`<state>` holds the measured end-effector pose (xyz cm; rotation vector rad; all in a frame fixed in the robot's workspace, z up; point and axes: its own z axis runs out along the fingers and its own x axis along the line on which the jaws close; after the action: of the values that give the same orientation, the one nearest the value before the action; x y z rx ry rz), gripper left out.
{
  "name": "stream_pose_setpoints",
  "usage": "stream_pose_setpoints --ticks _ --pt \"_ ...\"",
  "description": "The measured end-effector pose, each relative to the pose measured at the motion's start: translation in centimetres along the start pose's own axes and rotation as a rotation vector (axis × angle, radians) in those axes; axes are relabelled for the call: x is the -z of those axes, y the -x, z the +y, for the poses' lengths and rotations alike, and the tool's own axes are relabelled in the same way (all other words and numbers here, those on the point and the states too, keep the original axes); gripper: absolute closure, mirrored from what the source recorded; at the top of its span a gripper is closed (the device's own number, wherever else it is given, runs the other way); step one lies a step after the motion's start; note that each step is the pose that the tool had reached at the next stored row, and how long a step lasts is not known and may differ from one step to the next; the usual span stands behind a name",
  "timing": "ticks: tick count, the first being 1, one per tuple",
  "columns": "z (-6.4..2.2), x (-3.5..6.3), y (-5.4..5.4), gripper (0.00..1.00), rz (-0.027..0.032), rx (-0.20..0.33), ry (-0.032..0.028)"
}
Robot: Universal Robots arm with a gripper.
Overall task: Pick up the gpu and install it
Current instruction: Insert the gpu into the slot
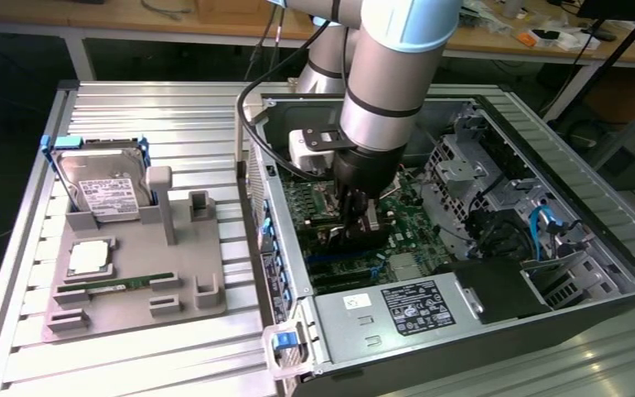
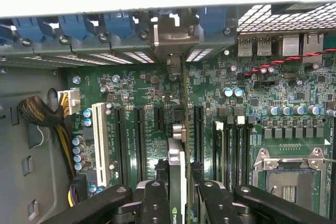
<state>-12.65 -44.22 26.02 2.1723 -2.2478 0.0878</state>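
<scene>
The gpu [image 2: 177, 169] shows edge-on in the wrist view as a thin dark card. Its silvery bracket [image 2: 173, 38] reaches the case's rear slot openings. My gripper [image 2: 182, 195] is shut on the card, one black finger [image 2: 155, 200] on each side. The card stands upright over the long black expansion slots of the green motherboard [image 2: 247, 93], and I cannot tell whether it is seated. In the exterior view the gripper [image 1: 360, 222] is down inside the open computer case [image 1: 582, 207], with the dark gpu [image 1: 347, 240] below it against the motherboard [image 1: 412, 211].
Outside the case, a grey fixture plate [image 1: 130, 302] carries a silver hard drive [image 1: 102, 186], a processor [image 1: 89, 256] and a green memory stick [image 1: 113, 284]. The power supply [image 1: 406, 310] fills the near end of the case. A white slot [image 2: 98, 145], a cable bundle [image 2: 39, 114] and the processor socket [image 2: 286, 177] flank the card.
</scene>
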Motion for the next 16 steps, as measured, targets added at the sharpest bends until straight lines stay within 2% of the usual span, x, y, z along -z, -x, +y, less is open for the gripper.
stream_pose_setpoints --ticks 3,6,16 --pt "0.0 0.04 0.01 0.73 0.0023 0.0 -0.0001" --pt "-0.01 0.16 0.01 0.73 0.0071 0.0 -0.0003" --pt "-0.01 0.21 0.01 0.73 0.0106 -0.001 -0.0003"
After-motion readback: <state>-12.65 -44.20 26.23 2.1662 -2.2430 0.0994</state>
